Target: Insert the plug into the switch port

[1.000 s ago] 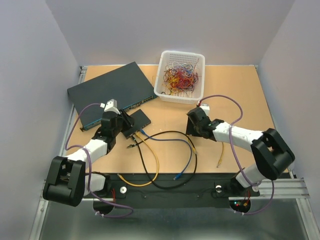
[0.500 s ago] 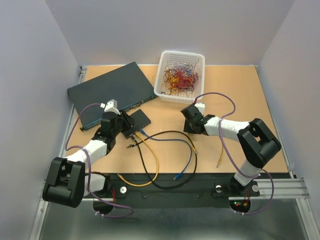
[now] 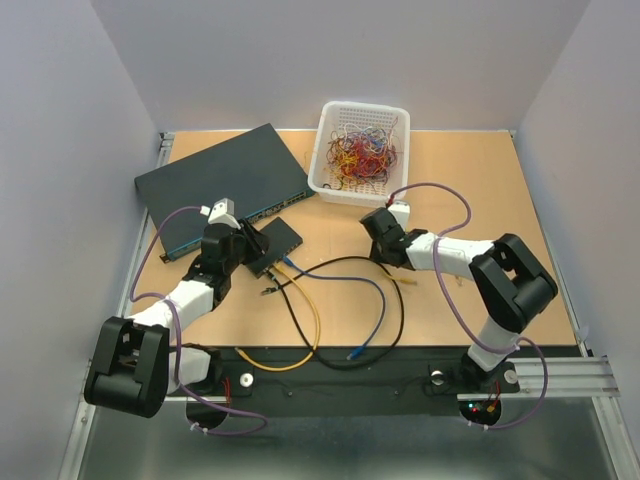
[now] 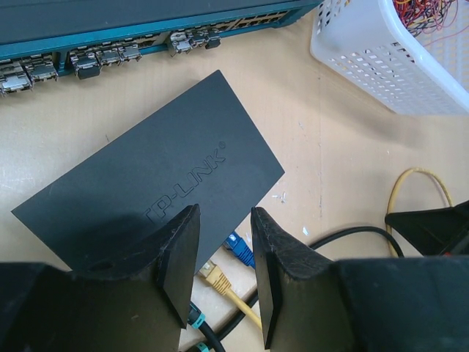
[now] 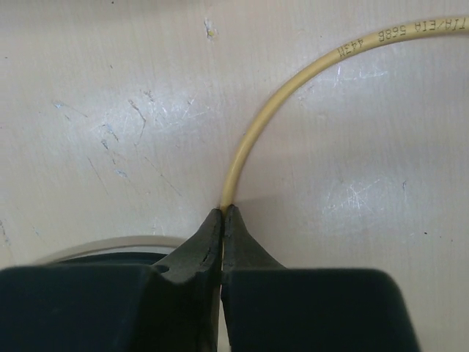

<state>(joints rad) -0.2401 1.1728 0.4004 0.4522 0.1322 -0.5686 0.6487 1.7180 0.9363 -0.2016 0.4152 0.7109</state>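
Early yet: the right gripper (image 5: 222, 213) is clenched on a yellow cable (image 5: 293, 81) at centre-right of the overhead view, its plug too small to make out and well apart from the small black switch (image 4: 154, 169) at centre-left — carrying and inserting remain. The left gripper (image 4: 221, 213) straddles the switch's near corner, jaws partly apart; whether it pinches, I cannot tell. A blue plug (image 4: 238, 249) already sits at the port edge, and a black cable (image 3: 393, 310) loops across the path.

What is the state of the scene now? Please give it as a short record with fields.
left gripper: open, above the near edge of the small black switch
right gripper: shut on the yellow cable
held cable's free end: on the table, away from the switch
beside the switch's near edge: blue plug, yellow plug
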